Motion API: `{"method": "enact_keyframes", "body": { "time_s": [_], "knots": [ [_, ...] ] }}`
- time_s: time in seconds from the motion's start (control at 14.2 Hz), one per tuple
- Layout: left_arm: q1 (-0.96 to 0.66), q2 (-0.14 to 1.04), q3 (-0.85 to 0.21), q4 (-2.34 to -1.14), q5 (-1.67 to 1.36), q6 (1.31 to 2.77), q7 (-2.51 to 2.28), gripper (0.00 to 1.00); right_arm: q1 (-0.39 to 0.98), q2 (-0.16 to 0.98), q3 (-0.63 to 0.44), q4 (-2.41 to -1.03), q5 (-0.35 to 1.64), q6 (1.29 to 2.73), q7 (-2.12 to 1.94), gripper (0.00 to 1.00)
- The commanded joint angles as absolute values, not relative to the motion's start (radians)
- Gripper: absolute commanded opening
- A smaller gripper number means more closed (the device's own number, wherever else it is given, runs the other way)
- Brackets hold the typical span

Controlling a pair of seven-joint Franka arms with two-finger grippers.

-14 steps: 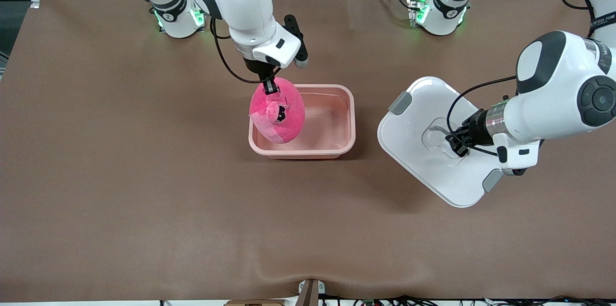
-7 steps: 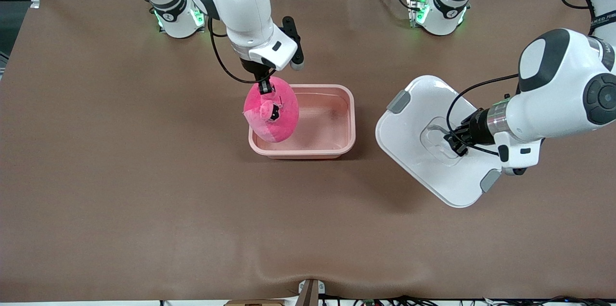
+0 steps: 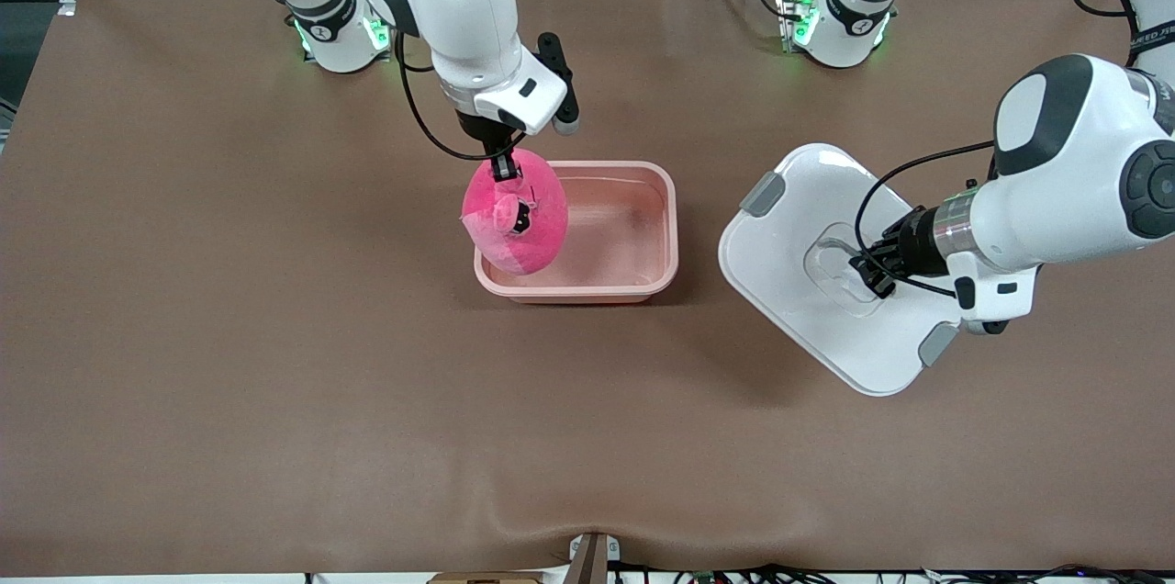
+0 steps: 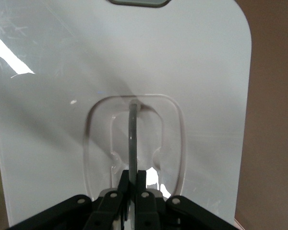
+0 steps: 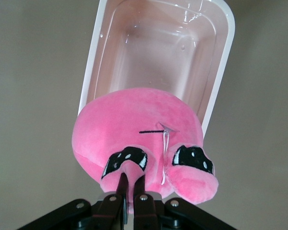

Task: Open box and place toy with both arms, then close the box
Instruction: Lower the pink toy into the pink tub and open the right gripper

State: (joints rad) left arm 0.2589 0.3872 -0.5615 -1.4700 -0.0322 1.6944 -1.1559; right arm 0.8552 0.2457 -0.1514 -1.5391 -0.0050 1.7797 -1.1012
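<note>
Halfway there, looks like. Lid (image 3: pixel 831 267) already off, held up beside the box (image 3: pixel 587 230) by left gripper (image 3: pixel 863 276) clamped on its handle. Toy (image 3: pixel 514 215) pinched in right gripper (image 3: pixel 503 165), dangling over the box's end. Drop and re-lid left.

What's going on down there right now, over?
Right end effector shut on toy, over box end. Left end effector shut on lid handle, lid held off, tilted. Nothing blocking box.
</note>
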Motion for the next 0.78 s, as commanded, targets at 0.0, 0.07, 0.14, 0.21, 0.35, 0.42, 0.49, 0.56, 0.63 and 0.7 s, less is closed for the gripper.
{"method": "enact_keyframes", "body": {
  "time_s": [0.0, 0.07, 0.14, 0.21, 0.35, 0.42, 0.49, 0.56, 0.63, 0.7],
  "knots": [
    [0.275, 0.357, -0.568, -1.477, -0.057, 1.675, -1.131, 0.00, 0.854, 0.235, -0.144, -1.539, -0.029, 1.779, -1.086, 0.05],
    [0.275, 0.357, -0.569, -1.479, -0.057, 1.675, -1.131, 0.00, 0.854, 0.236, -0.146, -1.540, -0.029, 1.784, -1.085, 0.12],
    [0.276, 0.357, -0.569, -1.476, -0.057, 1.675, -1.131, 0.00, 0.854, 0.236, -0.146, -1.540, -0.029, 1.784, -1.085, 0.23],
    [0.276, 0.359, -0.568, -1.476, -0.057, 1.675, -1.131, 0.00, 0.854, 0.236, -0.144, -1.540, -0.029, 1.784, -1.085, 0.40],
    [0.276, 0.360, -0.568, -1.474, -0.057, 1.675, -1.129, 0.00, 0.851, 0.236, -0.144, -1.537, -0.028, 1.786, -1.086, 0.74],
    [0.276, 0.360, -0.568, -1.474, -0.061, 1.675, -1.131, 0.00, 0.851, 0.238, -0.144, -1.537, -0.028, 1.787, -1.091, 1.00],
    [0.276, 0.359, -0.568, -1.474, -0.060, 1.675, -1.129, 0.00, 0.851, 0.238, -0.144, -1.537, -0.028, 1.792, -1.098, 1.00],
    [0.278, 0.360, -0.565, -1.471, -0.061, 1.675, -1.118, 0.00, 0.853, 0.238, -0.144, -1.537, -0.028, 1.792, -1.098, 1.00],
    [0.282, 0.360, -0.565, -1.471, -0.063, 1.677, -1.105, 0.00, 0.853, 0.236, -0.144, -1.536, -0.029, 1.792, -1.098, 1.00],
    [0.282, 0.359, -0.565, -1.471, -0.061, 1.675, -1.103, 0.00, 0.853, 0.236, -0.144, -1.534, -0.028, 1.792, -1.097, 1.00]
  ]
}}
